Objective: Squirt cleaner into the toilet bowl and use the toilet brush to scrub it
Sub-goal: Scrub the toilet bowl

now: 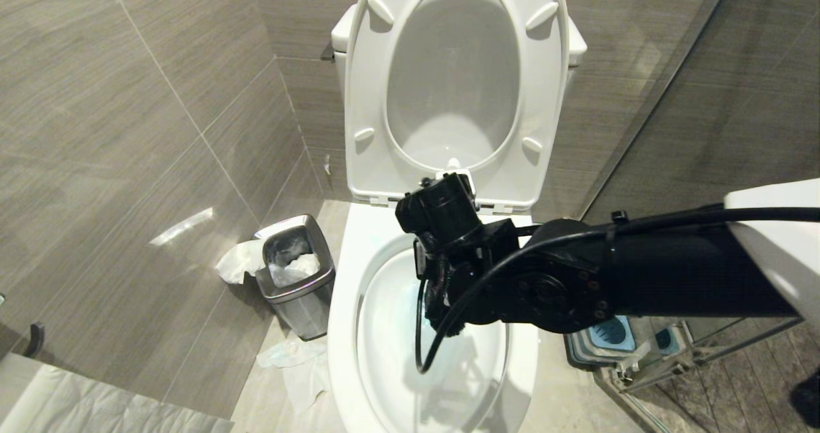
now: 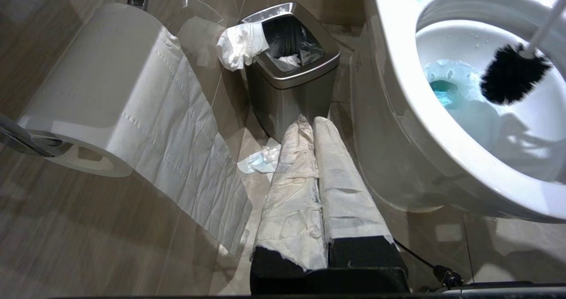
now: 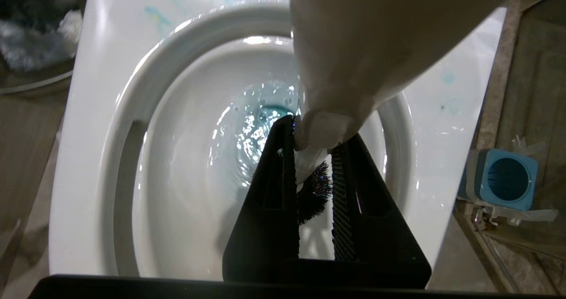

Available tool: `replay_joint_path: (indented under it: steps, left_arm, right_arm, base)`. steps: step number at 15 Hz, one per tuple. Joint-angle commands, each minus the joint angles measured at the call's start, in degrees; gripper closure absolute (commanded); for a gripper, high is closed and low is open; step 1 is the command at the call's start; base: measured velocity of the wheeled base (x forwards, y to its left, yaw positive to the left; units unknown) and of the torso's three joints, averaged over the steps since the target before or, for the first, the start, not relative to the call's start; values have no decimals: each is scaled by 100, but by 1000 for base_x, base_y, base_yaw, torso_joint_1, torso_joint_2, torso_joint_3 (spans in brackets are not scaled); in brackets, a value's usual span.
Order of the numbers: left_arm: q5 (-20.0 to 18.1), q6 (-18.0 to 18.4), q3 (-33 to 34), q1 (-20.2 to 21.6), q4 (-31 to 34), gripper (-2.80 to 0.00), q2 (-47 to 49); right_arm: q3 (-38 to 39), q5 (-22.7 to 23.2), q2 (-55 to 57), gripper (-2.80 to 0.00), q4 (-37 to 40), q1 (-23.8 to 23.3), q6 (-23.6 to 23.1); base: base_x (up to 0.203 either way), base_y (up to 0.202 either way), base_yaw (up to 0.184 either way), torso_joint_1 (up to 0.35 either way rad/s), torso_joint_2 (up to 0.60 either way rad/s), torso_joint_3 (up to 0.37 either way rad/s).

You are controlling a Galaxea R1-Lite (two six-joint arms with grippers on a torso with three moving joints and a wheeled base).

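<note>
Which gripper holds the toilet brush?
The right gripper: its fingers clamp the toilet brush handle over the toilet bowl. The left gripper is shut and empty, beside the bin.

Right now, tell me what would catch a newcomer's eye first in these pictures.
The white toilet bowl fills the middle, seat and lid raised, with blue-tinted water at its bottom. The right gripper reaches over it, shut on the toilet brush, whose black bristle head hangs inside the bowl above the water. On the floor to the robot's left stands a steel bin with crumpled tissue around it.
</note>
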State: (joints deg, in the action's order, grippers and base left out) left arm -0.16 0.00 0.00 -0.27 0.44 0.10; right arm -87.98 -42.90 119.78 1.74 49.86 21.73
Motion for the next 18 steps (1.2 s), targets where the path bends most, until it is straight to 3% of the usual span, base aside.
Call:
replay_joint_path:
  steps: [1, 5, 11, 18]
  left_arm:
    - [-2, 0, 9, 0, 0, 0, 8]
    - [-2, 0, 9, 0, 0, 0, 8]
    - [-2, 0, 9, 0, 0, 0, 8]
    - [-2, 0, 9, 0, 0, 0, 8]
  right_arm:
    - [575, 463, -709, 0, -29, 23, -96]
    - [564, 977, -616, 0, -189, 116, -476]
    - [516, 1081, 232, 0, -1652, 123, -1591]
    - [-195, 1009, 1000, 0, -2325, 121, -2073]
  base:
    - [0, 0, 0, 0, 0, 0]
    - [0, 0, 0, 0, 0, 0]
    - [0, 0, 0, 0, 0, 0]
    - [0, 0, 0, 0, 0, 0]
